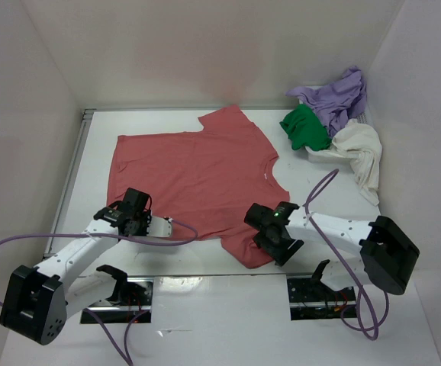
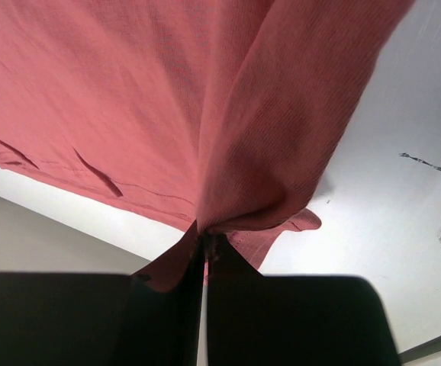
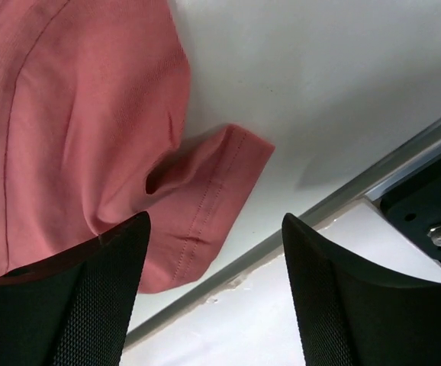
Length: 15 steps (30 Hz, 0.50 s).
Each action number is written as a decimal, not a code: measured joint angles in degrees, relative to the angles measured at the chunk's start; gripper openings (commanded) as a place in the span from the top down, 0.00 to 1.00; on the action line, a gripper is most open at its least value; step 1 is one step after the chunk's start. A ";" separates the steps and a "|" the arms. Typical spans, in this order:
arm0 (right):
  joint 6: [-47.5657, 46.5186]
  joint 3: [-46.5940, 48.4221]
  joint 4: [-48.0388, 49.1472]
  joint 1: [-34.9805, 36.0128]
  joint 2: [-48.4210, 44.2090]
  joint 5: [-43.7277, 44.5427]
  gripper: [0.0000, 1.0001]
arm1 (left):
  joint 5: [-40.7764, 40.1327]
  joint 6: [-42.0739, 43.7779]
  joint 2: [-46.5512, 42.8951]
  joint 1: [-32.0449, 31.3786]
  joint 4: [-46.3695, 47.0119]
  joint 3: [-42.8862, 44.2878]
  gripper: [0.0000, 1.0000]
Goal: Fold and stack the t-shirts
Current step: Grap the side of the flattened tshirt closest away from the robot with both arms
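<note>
The left tool (image 2: 204,255) is clamped on the near hem of the red shirt (image 1: 194,171), which spreads flat on the surface (image 1: 159,122) ahead of it. The right tool (image 3: 214,225) has its jaws apart over a sleeve (image 3: 205,191) and grips nothing. The green shirt (image 1: 306,128), purple shirt (image 1: 339,95) and cream shirt (image 1: 362,149) are heaped far beyond it.

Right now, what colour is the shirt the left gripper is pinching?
Salmon-red, plain: the shirt shows best in the top external view.
</note>
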 measured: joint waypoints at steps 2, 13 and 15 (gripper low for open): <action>0.74 0.00 0.44 -0.20 1.75 0.00 0.19 | 0.24 -0.02 -0.20 -0.04 -0.07 0.00 1.00; -0.90 1.14 6.10 -4.63 8.28 -1.73 0.83 | 0.39 -0.13 -1.51 -0.55 -0.85 0.09 1.00; -1.40 1.11 5.68 -4.72 8.35 -1.86 1.00 | 0.39 -0.22 -1.51 -0.55 -1.09 0.11 1.00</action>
